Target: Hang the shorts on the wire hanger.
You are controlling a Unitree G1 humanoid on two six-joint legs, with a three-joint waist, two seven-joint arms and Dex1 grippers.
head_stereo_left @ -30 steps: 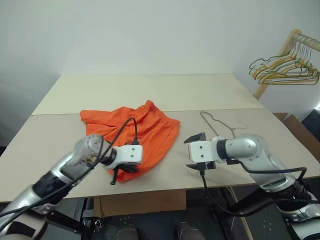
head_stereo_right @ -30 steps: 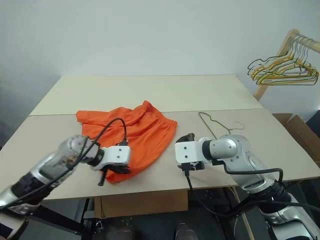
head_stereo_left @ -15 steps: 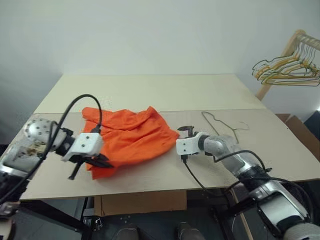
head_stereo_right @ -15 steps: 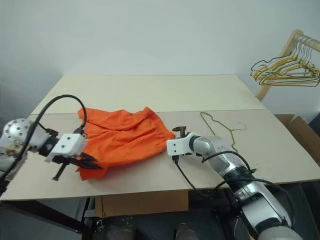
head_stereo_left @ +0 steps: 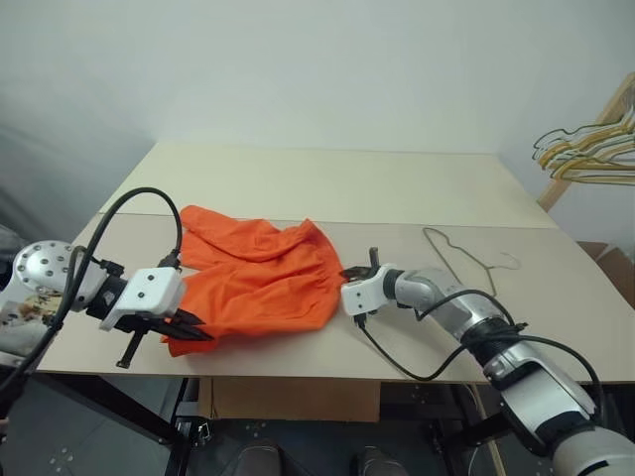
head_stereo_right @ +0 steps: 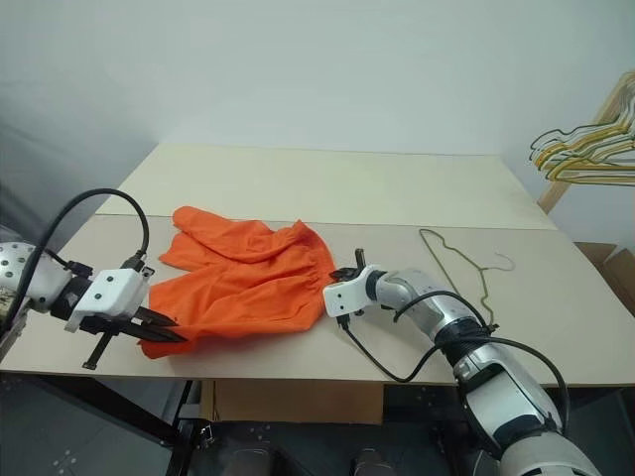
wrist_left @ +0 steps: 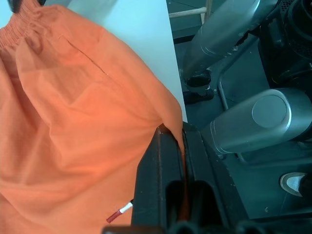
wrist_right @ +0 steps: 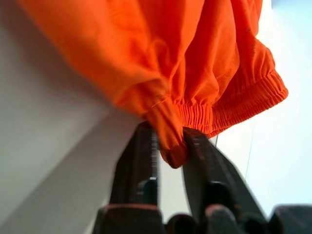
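Shorts (head_stereo_left: 260, 283) are pinched at one corner by the left gripper (head_stereo_left: 190, 327) and at the waistband by the right gripper (head_stereo_right: 337, 275). Beyond the right arm, the wire hanger (head_stereo_left: 458, 260) is seen flat on the table (head_stereo_left: 327, 188).

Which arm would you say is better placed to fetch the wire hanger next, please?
Probably the right: its end effector grips the shorts at the edge nearest the wire hanger, though it must release first. The left end effector grips the far corner.

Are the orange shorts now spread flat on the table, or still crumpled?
Partly spread, not flat. The shorts lie wrinkled on the table, with the left gripper and right gripper pinching opposite edges.
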